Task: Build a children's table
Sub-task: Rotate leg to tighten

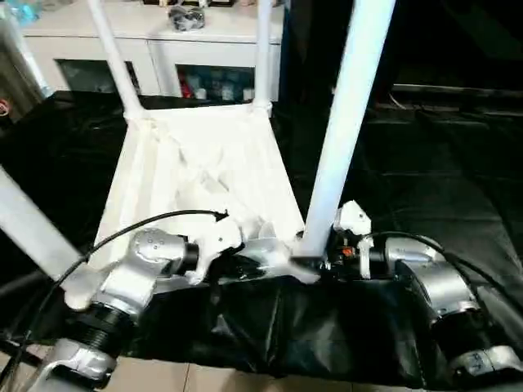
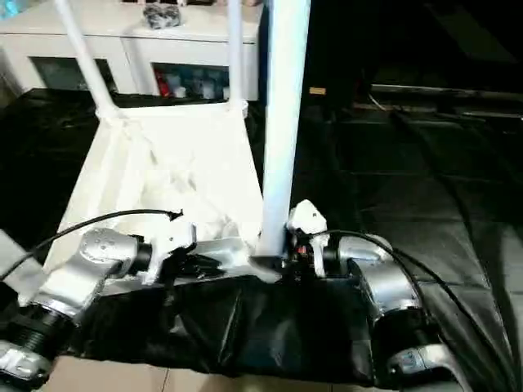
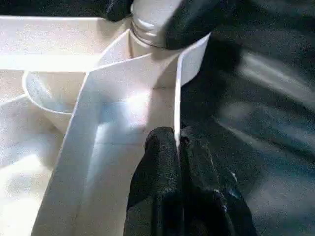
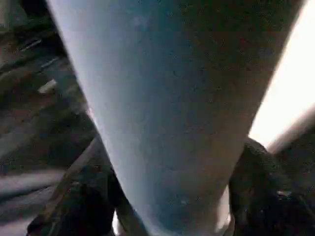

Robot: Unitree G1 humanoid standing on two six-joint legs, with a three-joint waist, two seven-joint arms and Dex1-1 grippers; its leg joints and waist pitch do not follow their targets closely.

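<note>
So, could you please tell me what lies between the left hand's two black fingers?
The thin white side wall of the tabletop: in the left wrist view, the left hand is pinched shut on that rim.

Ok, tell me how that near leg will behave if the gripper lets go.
Near leg stands tall on a narrow base in the tabletop corner, so it could tip if unseated. Smooth and round: likely slippery, apt to roll. Right gripper brackets its base.

Near leg [image 1: 347, 122] cut off above by picture's top; foot hidden behind right gripper [image 1: 315, 263]. Far legs [image 1: 114, 57] likewise cropped. Tabletop [image 1: 204, 171] near edge masked by forearms. Cabinet [image 1: 163, 49] contents unreadable.
</note>
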